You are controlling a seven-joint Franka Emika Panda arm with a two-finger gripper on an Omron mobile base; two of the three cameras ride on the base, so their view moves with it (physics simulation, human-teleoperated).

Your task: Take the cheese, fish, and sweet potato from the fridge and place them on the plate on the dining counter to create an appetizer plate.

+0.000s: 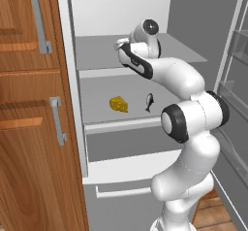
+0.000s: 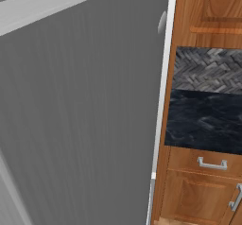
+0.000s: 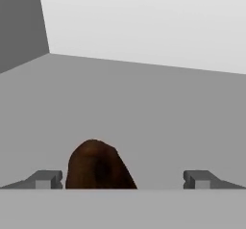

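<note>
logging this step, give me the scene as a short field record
fridge: door open, arm reaching onto the upper shelf
end effector: open, fingertips either side of the sweet potato, not closed on it
sweet potato: on the upper shelf, between the fingertips, nearer the left one in the hand view
cheese: on the shelf below
fish: same shelf, right of the cheese, apart from it

The arm (image 1: pixel 186 128) is glossy white, built of rounded, bulbous segments joined by dark charcoal rings and round joint caps, one cap about midway up showing a pale grey disc. A black band wraps the upper link beside a small white tab. The claw (image 3: pixel 123 180) ends in two small, blocky, dark grey fingertips (image 3: pixel 45 179).
</note>
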